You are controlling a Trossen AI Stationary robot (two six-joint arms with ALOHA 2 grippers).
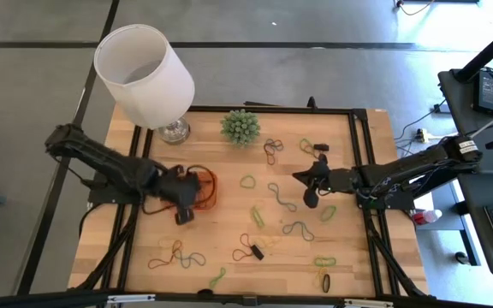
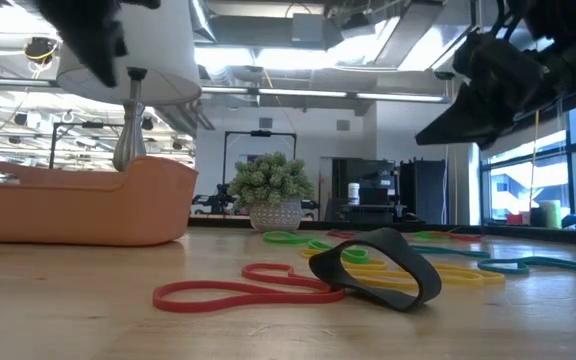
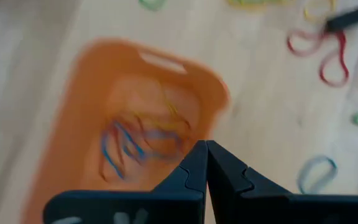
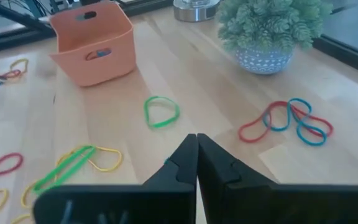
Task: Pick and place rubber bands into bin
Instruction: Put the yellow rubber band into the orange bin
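**Both end effectors closed and empty, bin partly filled**

The left end effector (image 1: 184, 205) hangs above the bin (image 1: 210, 175), at its front rim. Its wrist view shows the 2 fingers (image 3: 191, 171) pressed together with nothing between them, looking down into the orange tray, where a few blue, red and yellow bands (image 3: 138, 140) lie. That position suits a drop-off point: directly over the bin, a released band falls inside and not onto the wood.

The right end effector (image 1: 308, 190) is raised over the middle of the counter, also closed and carrying nothing. It sits among loose rubber bands (image 1: 282, 198), with a single green loop (image 4: 161, 111) lying ahead of it in its wrist view and a red and blue cluster (image 4: 288, 122) nearby, so it looks placed to choose its next pick.

Most bands remain scattered across the counter, many linked or twisted, which is why they lie in clumps. The bin stands near the lamp (image 1: 148, 77), well apart from the small potted plant (image 1: 240, 127). The task seems far from finished.
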